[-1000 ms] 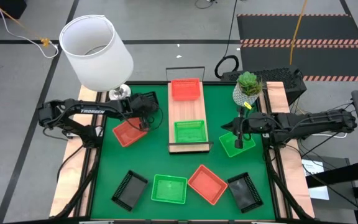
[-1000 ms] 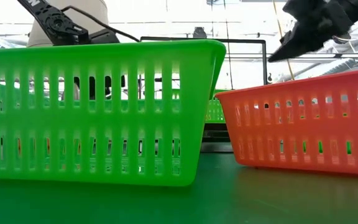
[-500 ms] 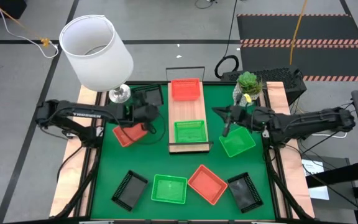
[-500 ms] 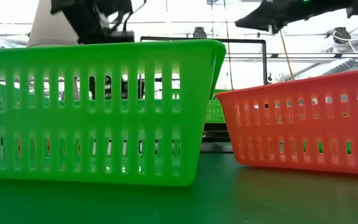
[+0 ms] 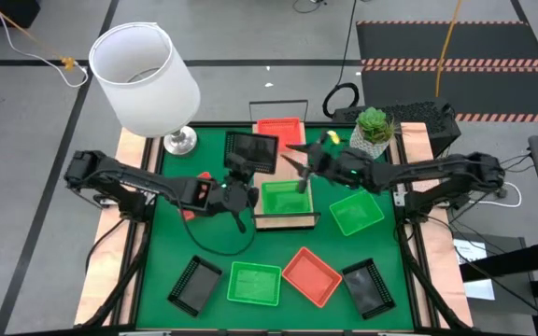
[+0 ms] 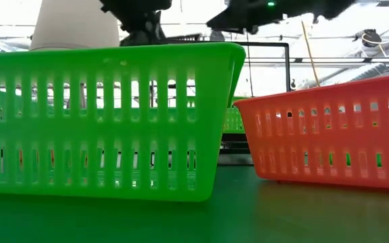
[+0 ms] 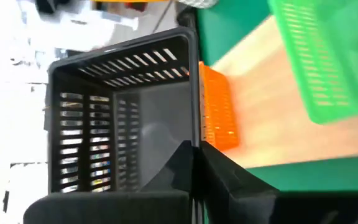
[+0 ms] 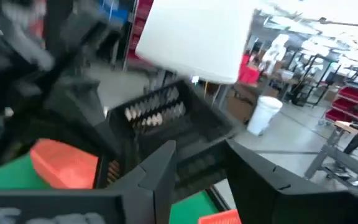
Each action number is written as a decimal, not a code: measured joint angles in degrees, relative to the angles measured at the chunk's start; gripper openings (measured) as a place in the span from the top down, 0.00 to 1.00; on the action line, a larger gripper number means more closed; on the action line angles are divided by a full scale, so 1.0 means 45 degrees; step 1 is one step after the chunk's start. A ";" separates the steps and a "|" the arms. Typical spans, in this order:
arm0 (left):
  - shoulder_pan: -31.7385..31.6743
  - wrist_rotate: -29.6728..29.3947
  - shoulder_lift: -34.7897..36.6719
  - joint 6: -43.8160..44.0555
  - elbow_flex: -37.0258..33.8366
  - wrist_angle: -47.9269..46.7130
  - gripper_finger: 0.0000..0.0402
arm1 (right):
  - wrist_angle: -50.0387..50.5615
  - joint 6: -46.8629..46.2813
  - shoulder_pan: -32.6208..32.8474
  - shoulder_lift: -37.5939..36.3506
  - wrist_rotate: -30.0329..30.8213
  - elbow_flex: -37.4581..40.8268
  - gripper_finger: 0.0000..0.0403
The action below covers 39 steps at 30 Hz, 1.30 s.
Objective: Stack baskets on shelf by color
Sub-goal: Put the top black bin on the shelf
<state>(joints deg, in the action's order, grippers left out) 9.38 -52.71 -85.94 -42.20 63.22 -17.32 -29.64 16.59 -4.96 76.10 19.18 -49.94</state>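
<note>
Black slatted plastic basket (image 5: 251,149) now hangs partly over the light-wood shelf's left edge, beside its orange-red basket (image 5: 279,131); from overhead, my left gripper (image 5: 238,175) has carried it there from the mat edge. My right gripper (image 5: 299,155) has left the loose green basket (image 5: 356,213) and reaches in too. Left wrist: fingers clenched on the black rim. Right wrist: fingers (image 8: 160,168) released, spread before the basket. A handover or steadied placement looks next.
</note>
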 joint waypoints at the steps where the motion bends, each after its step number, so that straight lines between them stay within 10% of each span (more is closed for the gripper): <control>1: 0.0030 -0.0107 -0.0178 -0.0068 0.0149 -0.0060 0.95 | 0.0453 0.0399 -0.0028 0.0385 0.0002 -0.0580 0.67; 9: 0.0123 -0.0304 -0.1212 -0.0381 0.0829 -0.0261 0.98 | 0.3331 0.2473 -0.0249 0.2140 0.0674 -0.3590 0.70; 31: 0.0351 -0.0641 -0.1212 -0.0833 0.0809 -0.0364 0.97 | 0.5414 0.2346 -0.0887 0.2078 0.1361 -0.3797 0.98; 39: 0.0351 -0.0641 -0.1212 -0.1111 0.0807 -0.0253 0.94 | 0.5486 0.2274 -0.0906 0.1981 0.1443 -0.3797 0.79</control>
<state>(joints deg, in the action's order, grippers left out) 10.96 -55.59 -91.39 -47.20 66.85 -18.46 -4.96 26.83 -9.04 85.01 25.67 -67.02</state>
